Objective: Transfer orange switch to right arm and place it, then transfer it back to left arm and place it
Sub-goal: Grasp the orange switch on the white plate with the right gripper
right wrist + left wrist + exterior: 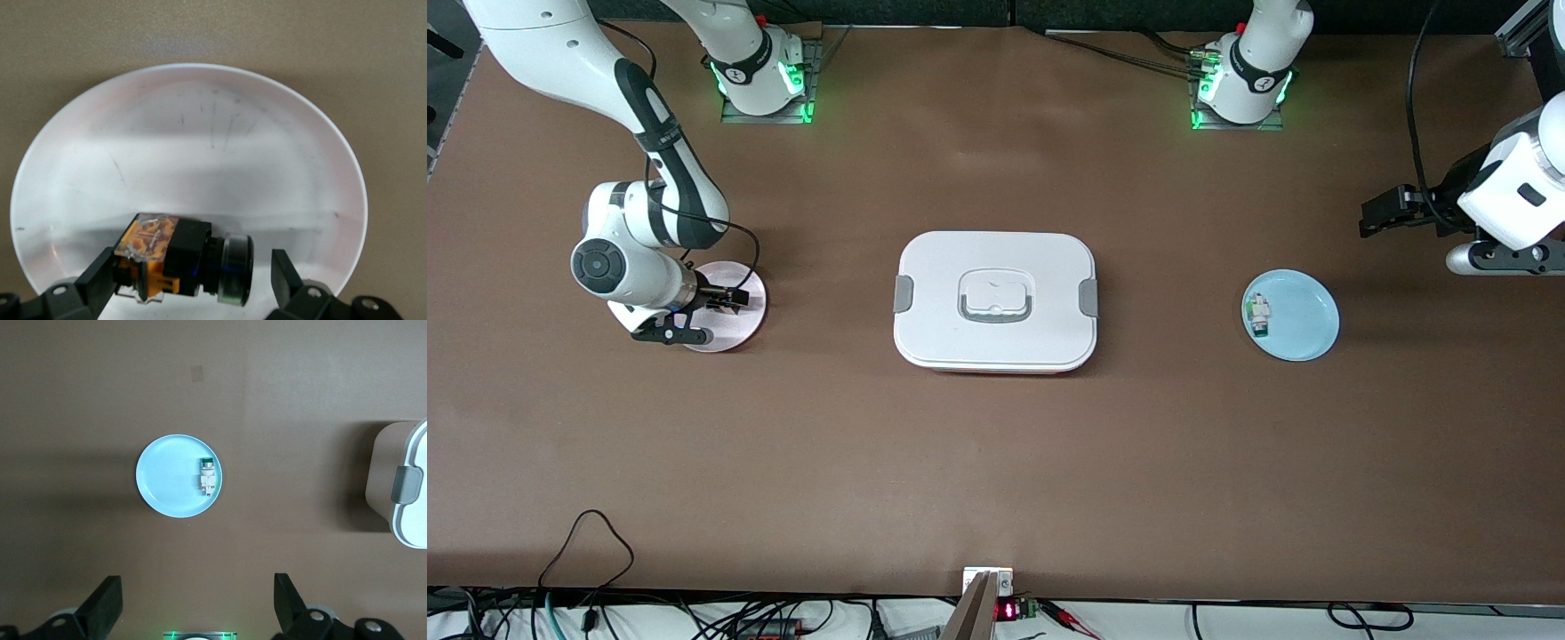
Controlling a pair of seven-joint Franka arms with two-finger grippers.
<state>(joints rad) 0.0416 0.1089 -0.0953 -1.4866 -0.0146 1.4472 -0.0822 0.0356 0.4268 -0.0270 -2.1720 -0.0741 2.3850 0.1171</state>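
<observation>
Straddling orange switch, R pincer agape.

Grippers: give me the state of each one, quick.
Left gripper: open, holding nothing, over bare table by the blue plate.
Right gripper: open, fingers either side of the orange switch on the pink plate, not gripping.

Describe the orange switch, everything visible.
The orange switch is a small blocky part: black housing, orange body under a clear glossy top, and a dark round collar at one end. It looks like plastic. It lies on its side on the pale pink plate, near the rim, toward the right arm's end of the table. The right pincer is open, its fingers on either side of the switch; contact can't be confirmed.
</observation>
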